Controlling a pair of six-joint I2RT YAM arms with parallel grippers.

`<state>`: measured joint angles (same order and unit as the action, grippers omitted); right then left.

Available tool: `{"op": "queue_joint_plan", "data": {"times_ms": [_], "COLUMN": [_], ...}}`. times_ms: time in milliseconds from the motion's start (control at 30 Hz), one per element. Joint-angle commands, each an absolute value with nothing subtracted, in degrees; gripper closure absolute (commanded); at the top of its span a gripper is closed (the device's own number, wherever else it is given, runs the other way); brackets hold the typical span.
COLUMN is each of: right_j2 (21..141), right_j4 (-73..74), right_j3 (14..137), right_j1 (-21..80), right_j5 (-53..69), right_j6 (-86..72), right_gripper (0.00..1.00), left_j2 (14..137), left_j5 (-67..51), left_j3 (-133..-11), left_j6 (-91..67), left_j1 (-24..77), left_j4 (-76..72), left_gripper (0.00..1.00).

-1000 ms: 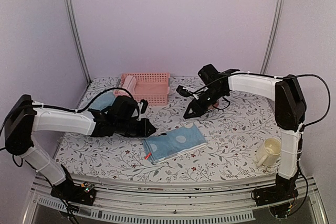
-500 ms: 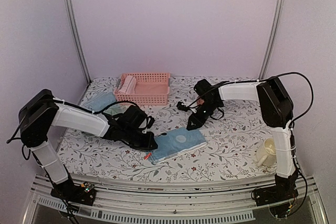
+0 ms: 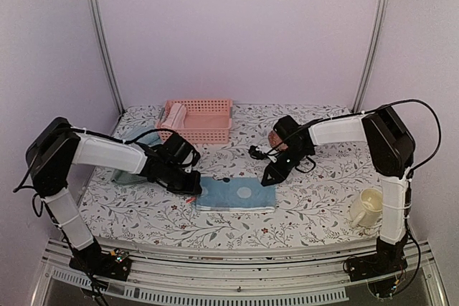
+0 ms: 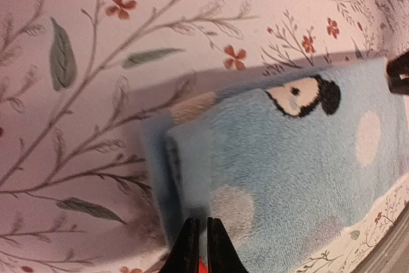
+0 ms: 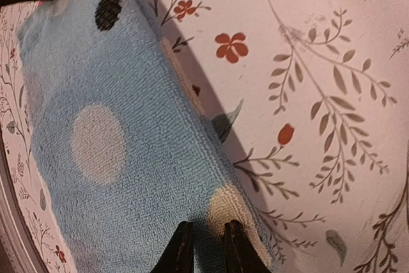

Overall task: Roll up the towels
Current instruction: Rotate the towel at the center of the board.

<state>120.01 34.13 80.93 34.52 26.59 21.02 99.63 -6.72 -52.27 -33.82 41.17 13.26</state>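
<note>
Top external view: nearest the arms, a folded spotted blue terry towel lies flat. The left gripper and right gripper, both nearly closed, are at its opposite ends. It looks soft, light and floppy, so the edges seem the best hold. A cream mug stands well apart, and the pink slatted plastic basket behind blocks nothing.

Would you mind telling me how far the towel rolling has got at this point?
Done: one pink towel looks rolled in the basket. In hand: the spotted blue towel lies flat and unrolled; the left gripper presses on its left end, the right gripper sits at its right end, grip unclear. Left: rolling it, plus the pale cloth beneath the left arm.
</note>
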Motion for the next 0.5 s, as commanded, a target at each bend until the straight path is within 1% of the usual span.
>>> {"op": "queue_joint_plan", "data": {"times_ms": [0,133,267,367,467], "right_j2": [117.20,112.93,108.73,107.25,106.60], "right_j4": [44.29,47.77,48.95,49.45,48.25], "right_j3": [73.68,73.95,75.94,76.60,76.35], "right_j1": [38.14,40.17,38.54,35.82,33.96], "right_j5": [31.58,44.87,46.86,49.06,47.43], "right_j6": [23.83,27.74,29.51,30.33,30.03], "right_gripper": [0.79,0.77,0.74,0.73,0.72], "left_j2": [103.74,105.41,102.73,100.21,98.78], "left_j5": [-2.12,-2.75,-4.76,-7.41,-8.75], "left_j3": [-60.42,-69.81,-71.79,-70.41,-68.00], "left_j6": [-26.26,-22.42,-21.79,-23.07,-25.36], "left_j1": [36.88,36.82,38.33,40.37,42.71], "left_j4": [19.45,21.92,21.03,19.27,18.56], "left_gripper": [0.93,0.91,0.89,0.89,0.89]}}
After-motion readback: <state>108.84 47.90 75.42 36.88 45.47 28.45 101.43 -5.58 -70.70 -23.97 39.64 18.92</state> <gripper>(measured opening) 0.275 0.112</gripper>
